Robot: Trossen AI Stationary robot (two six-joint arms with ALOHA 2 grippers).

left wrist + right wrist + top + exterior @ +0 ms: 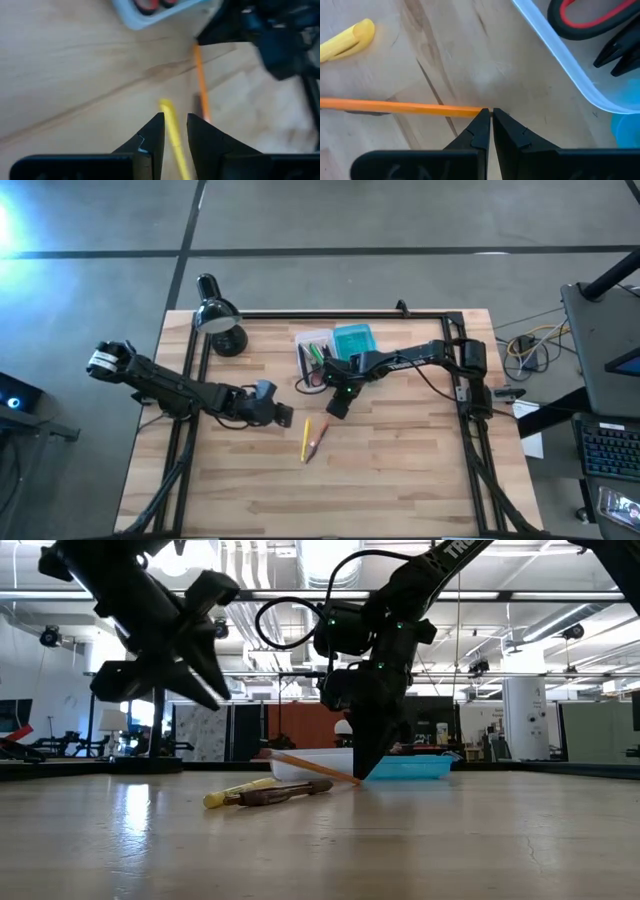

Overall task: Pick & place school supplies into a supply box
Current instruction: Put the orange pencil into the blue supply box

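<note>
The supply box point(318, 352) stands at the far middle of the table, its teal lid point(352, 340) beside it, with red-handled scissors point(580, 20) inside. A yellow pen point(306, 436) and a dark pen point(285, 792) lie flat on the table. My right gripper point(336, 409) is shut on an orange pencil point(395, 106) just near of the box. My left gripper point(287, 418) is open and hovers above the yellow pen point(172, 130) without touching it, well off the table in the low view point(205, 685). My right gripper pinches the orange pencil's end point(476, 111) between its two fingertips, only at their free ends. The fingers point down from above. The pencil point(310, 768) slants, its free end higher than the held end, which is close to the table.
A black desk lamp point(218, 320) stands at the far left corner. A black frame point(470, 395) runs along the table's edges. Bare wood lies toward the near edge point(330, 500).
</note>
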